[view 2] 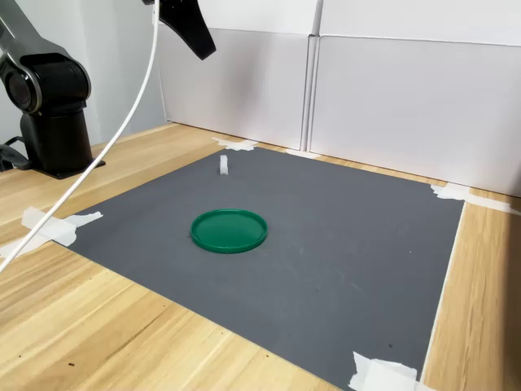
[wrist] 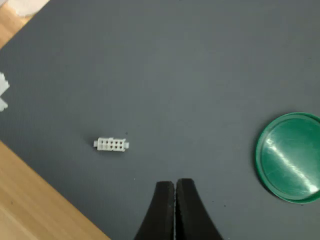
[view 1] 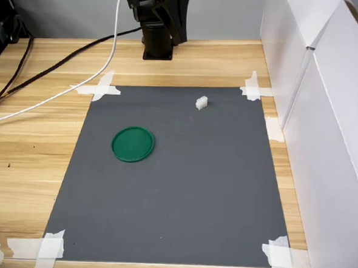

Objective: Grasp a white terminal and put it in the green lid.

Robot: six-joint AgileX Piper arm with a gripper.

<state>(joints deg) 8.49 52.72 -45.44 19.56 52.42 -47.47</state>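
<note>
Though no brand, label or writing can be read on anything here, the layout is plain. The white terminal (view 1: 201, 102) stands on the dark grey mat (view 1: 181, 195) in the upper middle of the first exterior view, well apart from the green lid (view 1: 133, 144), which lies flat on the mat left of centre. In the wrist view the white terminal (wrist: 111, 144) shows a row of small sockets along one face, and the green lid (wrist: 291, 157) sits at the frame's right edge, partly cut off. The gripper (wrist: 175, 186) rises from the lower edge of the wrist view with its two black fingers pressed together, holding nothing, high above the mat and clear of both things.

Strips of white tape (view 1: 97, 89) pin the mat's corners to the wooden table (view 1: 27, 137). The arm's black base (view 2: 50, 122) stands at the left of the second exterior view, and a white cable (view 2: 106, 155) hangs down across the table past it. Black cables (view 1: 55, 66) run over the wood at the upper left of the first exterior view. White panels (view 2: 391, 98) wall off the far side in the second exterior view. Nothing lies between the terminal and the lid.
</note>
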